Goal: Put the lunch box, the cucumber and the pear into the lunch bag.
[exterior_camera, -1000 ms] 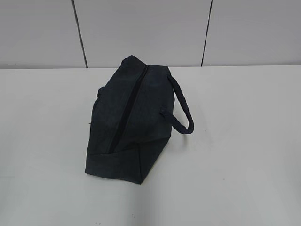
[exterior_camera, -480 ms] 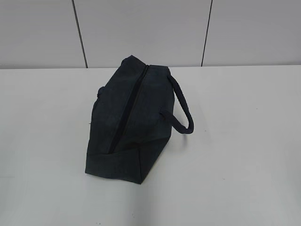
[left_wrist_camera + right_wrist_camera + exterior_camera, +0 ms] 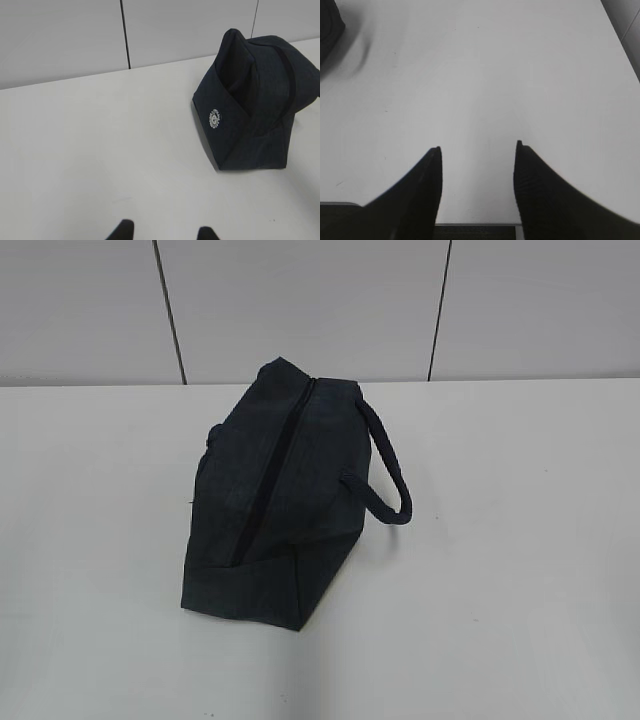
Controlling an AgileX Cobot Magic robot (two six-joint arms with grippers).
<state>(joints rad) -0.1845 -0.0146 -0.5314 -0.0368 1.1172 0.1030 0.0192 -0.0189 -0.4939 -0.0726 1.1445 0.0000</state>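
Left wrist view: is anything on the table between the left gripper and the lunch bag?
Nothing visible. In the left wrist view, only bare white table lies between the open left gripper and the lunch bag, which sits ahead and to the right. The bag's zipper looks shut in the exterior view.

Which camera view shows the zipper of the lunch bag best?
The exterior view: the lunch bag is whole there, and its zipper runs along the top, apparently shut. The left wrist view shows one end panel and the strap. The right wrist view shows only a dark corner.
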